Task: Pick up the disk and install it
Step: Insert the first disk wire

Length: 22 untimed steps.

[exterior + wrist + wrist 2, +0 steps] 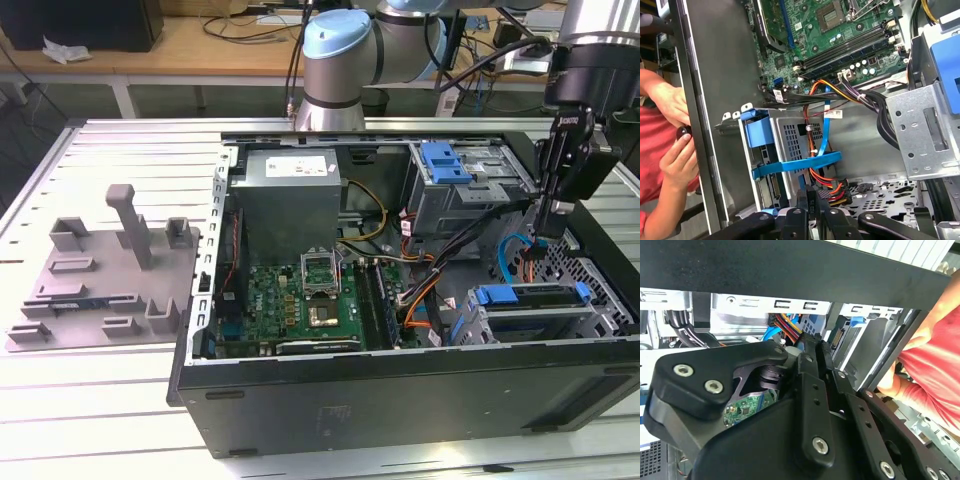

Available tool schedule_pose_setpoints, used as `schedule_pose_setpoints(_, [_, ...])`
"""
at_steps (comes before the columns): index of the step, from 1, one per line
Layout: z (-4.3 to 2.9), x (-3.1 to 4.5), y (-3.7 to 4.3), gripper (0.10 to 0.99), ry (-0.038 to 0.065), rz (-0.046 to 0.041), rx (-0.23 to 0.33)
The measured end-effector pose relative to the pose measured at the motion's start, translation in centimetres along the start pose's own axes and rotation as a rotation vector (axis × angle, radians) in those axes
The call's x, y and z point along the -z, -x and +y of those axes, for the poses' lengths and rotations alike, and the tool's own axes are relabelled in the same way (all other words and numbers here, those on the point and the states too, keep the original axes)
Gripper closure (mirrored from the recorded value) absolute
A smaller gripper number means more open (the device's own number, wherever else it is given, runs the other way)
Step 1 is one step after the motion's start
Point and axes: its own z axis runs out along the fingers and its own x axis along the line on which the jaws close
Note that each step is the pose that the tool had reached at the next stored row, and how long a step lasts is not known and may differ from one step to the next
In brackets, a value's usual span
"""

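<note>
The ridged metal tabletop (130,160) holds a big open computer case (400,400) and, toward the exterior view's left, a grey plastic stand (100,290)

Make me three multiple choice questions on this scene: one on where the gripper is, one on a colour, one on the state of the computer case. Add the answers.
1. In the exterior view, the gripper hangs over:
A) the grey fixture
B) the wooden desk
C) the right end of the computer case

2. The latch on the upper drive cage is:
A) blue
B) red
C) yellow

3. The computer case is:
A) closed by its side panel
B) open, with its parts exposed
C) empty of parts

Answers:
1 C, the arm reaches down at that end.
2 A, its plastic is blue.
3 B, the green motherboard lies bare.
</note>
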Motion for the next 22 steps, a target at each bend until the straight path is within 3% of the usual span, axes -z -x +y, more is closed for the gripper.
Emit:
schedule_pose_setpoints(16, [0.01, -0.02, -0.04, 0.922, 0.001, 0.0003, 0.000])
schedule_pose_setpoints(17, [0.15, -0.13, -0.24, 0.922, 0.001, -0.0030, 0.000])
schedule_pose_setpoints(19, [0.28, -0.37, -0.64, 0.922, 0.002, -0.0209, 0.001])
schedule_pose_setpoints(22, [0.22, -0.67, -1.15, 0.922, 0.004, -0.0409, 0.002])
